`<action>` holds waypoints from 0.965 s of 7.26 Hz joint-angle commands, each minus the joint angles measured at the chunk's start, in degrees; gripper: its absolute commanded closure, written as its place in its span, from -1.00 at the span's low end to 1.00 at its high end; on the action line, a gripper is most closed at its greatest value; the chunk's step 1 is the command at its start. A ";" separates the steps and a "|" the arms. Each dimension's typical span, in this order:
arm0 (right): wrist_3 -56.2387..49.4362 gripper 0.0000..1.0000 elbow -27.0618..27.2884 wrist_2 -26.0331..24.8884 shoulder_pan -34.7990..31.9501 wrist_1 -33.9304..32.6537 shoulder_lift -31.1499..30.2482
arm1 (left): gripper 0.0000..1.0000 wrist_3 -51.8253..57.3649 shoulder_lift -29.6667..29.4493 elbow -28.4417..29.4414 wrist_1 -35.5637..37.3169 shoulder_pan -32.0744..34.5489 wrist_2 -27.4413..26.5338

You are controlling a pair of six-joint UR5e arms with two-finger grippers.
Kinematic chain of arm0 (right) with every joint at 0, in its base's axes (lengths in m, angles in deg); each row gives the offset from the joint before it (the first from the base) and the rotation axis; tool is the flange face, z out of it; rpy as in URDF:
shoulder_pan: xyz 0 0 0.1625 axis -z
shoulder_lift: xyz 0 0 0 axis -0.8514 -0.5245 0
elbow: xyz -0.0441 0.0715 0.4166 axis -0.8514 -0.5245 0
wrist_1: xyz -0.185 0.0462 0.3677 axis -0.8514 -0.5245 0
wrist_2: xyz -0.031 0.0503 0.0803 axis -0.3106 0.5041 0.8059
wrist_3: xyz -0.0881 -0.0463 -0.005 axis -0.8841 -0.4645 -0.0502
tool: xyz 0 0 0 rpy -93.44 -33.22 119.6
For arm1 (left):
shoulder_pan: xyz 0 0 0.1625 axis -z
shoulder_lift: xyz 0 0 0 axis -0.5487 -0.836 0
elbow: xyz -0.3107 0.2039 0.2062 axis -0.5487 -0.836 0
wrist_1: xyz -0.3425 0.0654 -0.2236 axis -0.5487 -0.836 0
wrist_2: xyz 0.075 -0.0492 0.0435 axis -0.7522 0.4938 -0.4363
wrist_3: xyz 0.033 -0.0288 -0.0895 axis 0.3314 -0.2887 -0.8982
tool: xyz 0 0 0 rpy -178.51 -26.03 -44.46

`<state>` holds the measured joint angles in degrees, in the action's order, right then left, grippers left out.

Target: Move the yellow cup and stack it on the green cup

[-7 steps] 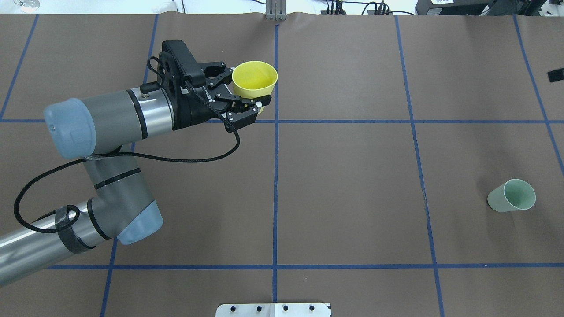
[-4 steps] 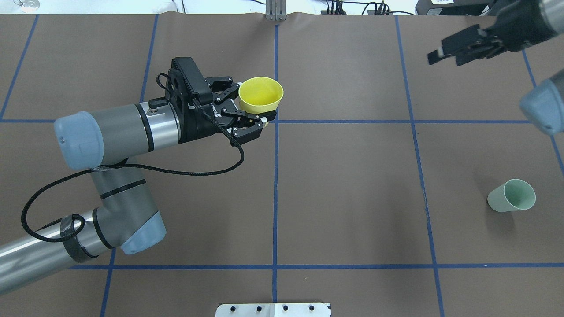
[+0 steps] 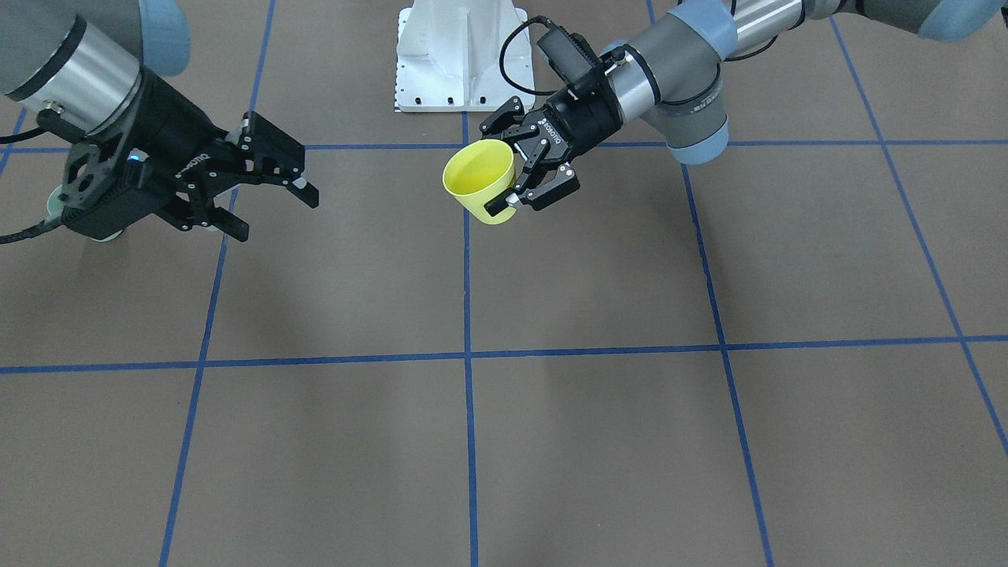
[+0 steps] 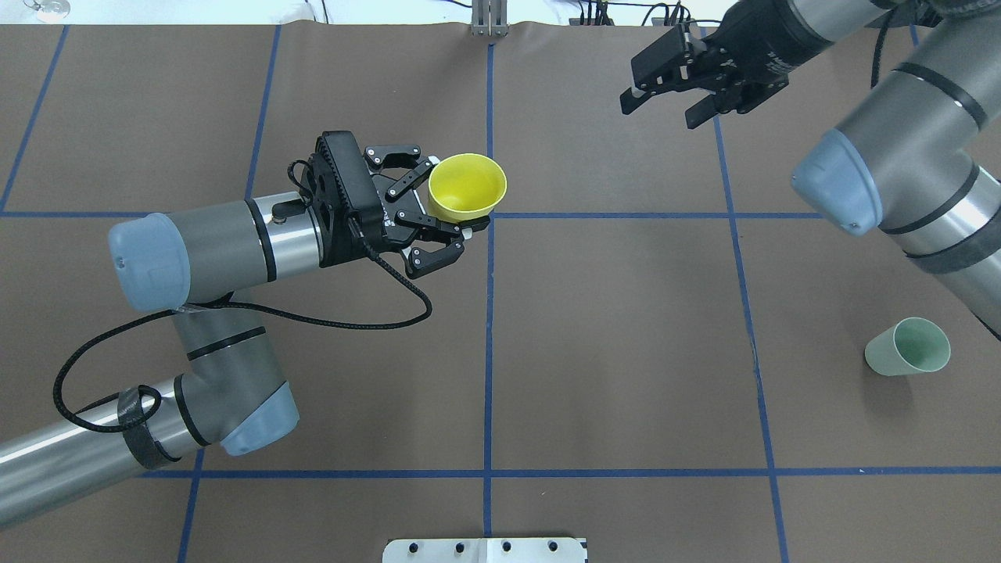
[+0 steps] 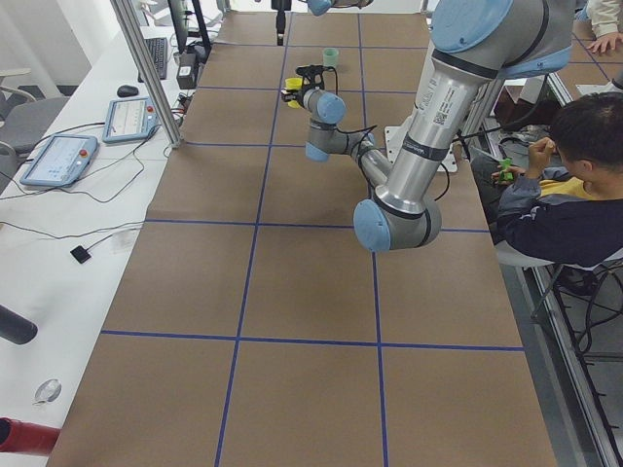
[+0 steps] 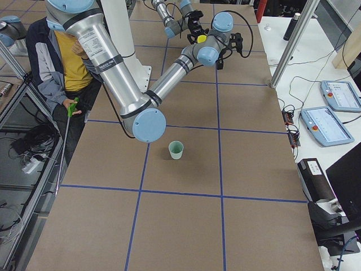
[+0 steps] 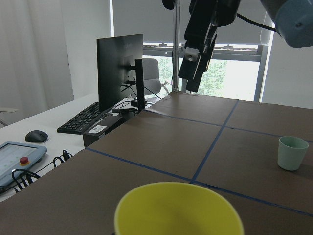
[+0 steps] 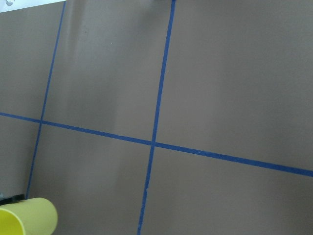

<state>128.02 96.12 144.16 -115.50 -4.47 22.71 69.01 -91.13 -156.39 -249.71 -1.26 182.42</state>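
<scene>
The yellow cup (image 4: 467, 186) is held upright above the table by my left gripper (image 4: 453, 195), which is shut on its side wall, close to the centre tape line. It also shows in the front view (image 3: 479, 175) and as a rim low in the left wrist view (image 7: 178, 210). The green cup (image 4: 911, 348) stands upright and alone on the table at the right, also seen in the left wrist view (image 7: 292, 152). My right gripper (image 4: 658, 109) is open and empty, hovering at the far right, well apart from both cups.
A white base plate (image 4: 485, 550) sits at the table's near edge. Blue tape lines grid the brown table (image 4: 626, 328). An operator (image 5: 565, 185) sits by the robot's side. Monitors and pendants stand beyond the far edge.
My left gripper has carried the yellow cup slightly right and nearer the robot. My right arm has come into view from the upper right and moved left, jaws open.
</scene>
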 commanded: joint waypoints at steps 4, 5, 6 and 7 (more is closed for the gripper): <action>9.37 -1.00 0.31 -7.26 9.57 -3.39 7.36 | 0.82 3.20 3.86 0.32 -0.32 2.61 12.18; 9.48 -1.00 0.65 -11.38 11.77 -4.44 7.37 | 0.80 3.11 3.87 0.32 -0.40 2.61 12.18; 9.57 -1.00 0.83 -17.25 15.09 -4.45 7.89 | 0.80 2.93 3.87 0.32 -0.32 2.70 12.18; 9.83 -1.00 1.35 -22.53 18.00 -4.45 7.99 | 0.80 -3.16 3.87 0.32 -0.23 2.61 12.18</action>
<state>137.49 96.97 128.19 -101.16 -8.78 30.40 70.64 -87.31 -156.07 -250.03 1.37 194.56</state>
